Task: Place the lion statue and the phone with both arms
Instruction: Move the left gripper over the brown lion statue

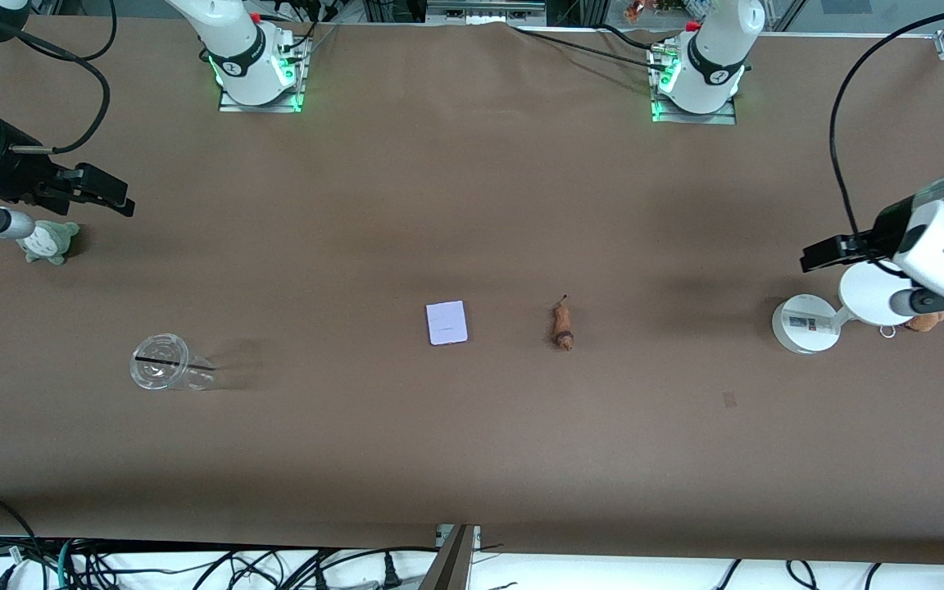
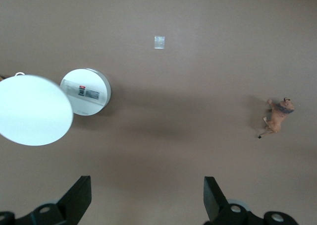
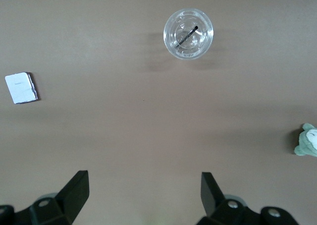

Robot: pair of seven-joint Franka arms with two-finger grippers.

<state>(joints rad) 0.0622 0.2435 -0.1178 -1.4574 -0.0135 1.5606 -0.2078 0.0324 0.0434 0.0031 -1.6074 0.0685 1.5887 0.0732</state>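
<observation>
The lion statue [image 1: 562, 325], a tiny brown-orange figurine with a thin dark tail, lies on the brown table near the middle; it also shows in the left wrist view [image 2: 278, 117]. The phone [image 1: 447, 322], a pale lavender-white slab, lies flat beside it toward the right arm's end, and shows in the right wrist view [image 3: 21, 87]. My left gripper [image 1: 814, 252] is open and empty, up over the left arm's end of the table near the white stand. My right gripper [image 1: 115, 197] is open and empty, up over the right arm's end near the grey-green plush.
A white round-based stand [image 1: 806, 324] with a disc [image 2: 33, 109] and a tan plush [image 1: 924, 321] sit at the left arm's end. A clear plastic cup [image 1: 162, 363] with a dark straw and a grey-green plush toy [image 1: 49, 241] sit at the right arm's end.
</observation>
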